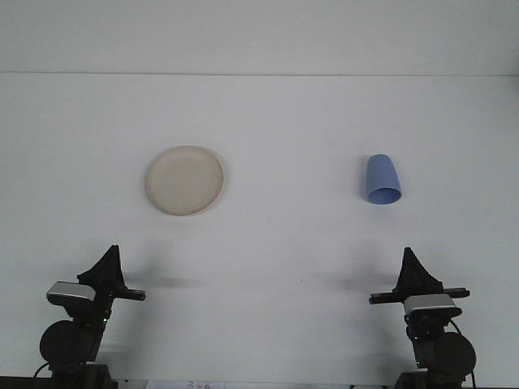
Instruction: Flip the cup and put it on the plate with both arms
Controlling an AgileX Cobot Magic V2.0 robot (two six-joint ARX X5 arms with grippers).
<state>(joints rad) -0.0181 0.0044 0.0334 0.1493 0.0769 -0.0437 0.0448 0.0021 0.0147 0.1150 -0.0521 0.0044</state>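
**White tabletop, two arms at rest, one plate, one cup**

Surface: plain white table (268, 267) filling most of the front view, meeting a pale wall along a faint horizontal line near the top.

Item 1, plate (186, 180): round, cream-coloured, shallow, with a slightly raised rim. Lies flat on the table, left of centre, in the middle depth of the scene. Nothing rests on it.

Item 2, cup (382, 180): blue, smooth, tapered. Lies on its side on the table right of centre, at about the same depth as the plate and well apart from it. The wider end is toward the camera and the narrower end away; whether the near end is the open mouth cannot be told with certainty. Nothing touches it.

Item 3, left gripper (110, 258): black, pointing up and forward from the lower left corner, with a silver camera block beneath it. Well short of the plate. Fingers appear as a single dark wedge; spread or pressed together cannot be told.

Item 4, right gripper (410, 261): black, mirror position at the lower right corner, silver block below. Well short of the cup, holding nothing. Finger state likewise cannot be told.
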